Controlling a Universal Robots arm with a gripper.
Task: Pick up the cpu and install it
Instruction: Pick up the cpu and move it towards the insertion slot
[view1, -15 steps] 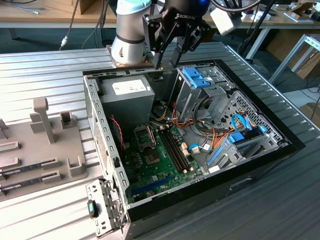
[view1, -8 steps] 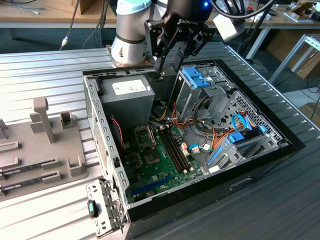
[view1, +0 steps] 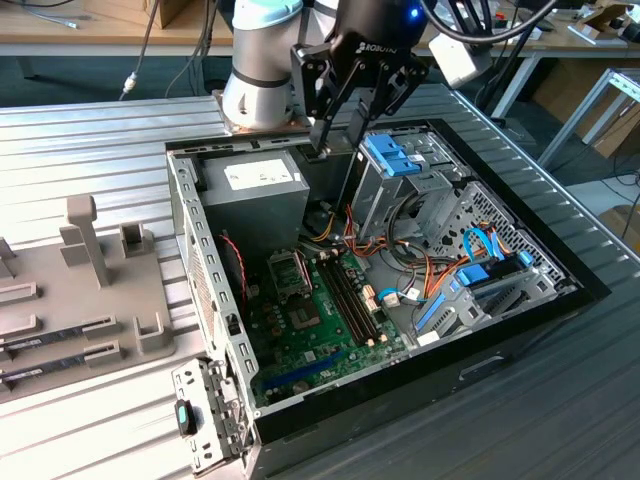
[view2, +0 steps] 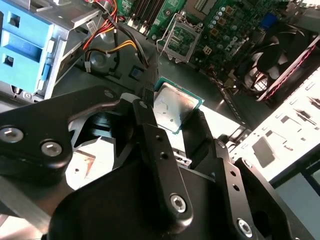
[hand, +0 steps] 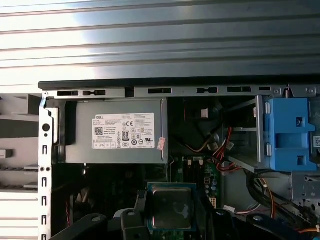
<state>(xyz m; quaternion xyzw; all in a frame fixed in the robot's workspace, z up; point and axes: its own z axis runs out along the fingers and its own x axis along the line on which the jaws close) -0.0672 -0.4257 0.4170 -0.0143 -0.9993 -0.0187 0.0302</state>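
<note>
While the gripper (view1: 336, 138) hangs over the far end of the open computer case (view1: 500, 345), between the grey power supply (view1: 255, 190) and the blue drive bracket (view1: 392, 156), its jaws are closed on the cpu (view2: 174, 106). In both wrist views, the black fingers (view2: 150, 131) press against two opposite edges of the chip, with its silvery top facing the cameras. The cpu is in the air, well apart from the socket (view1: 288, 272) on the green motherboard (view1: 320, 335) below.
</note>
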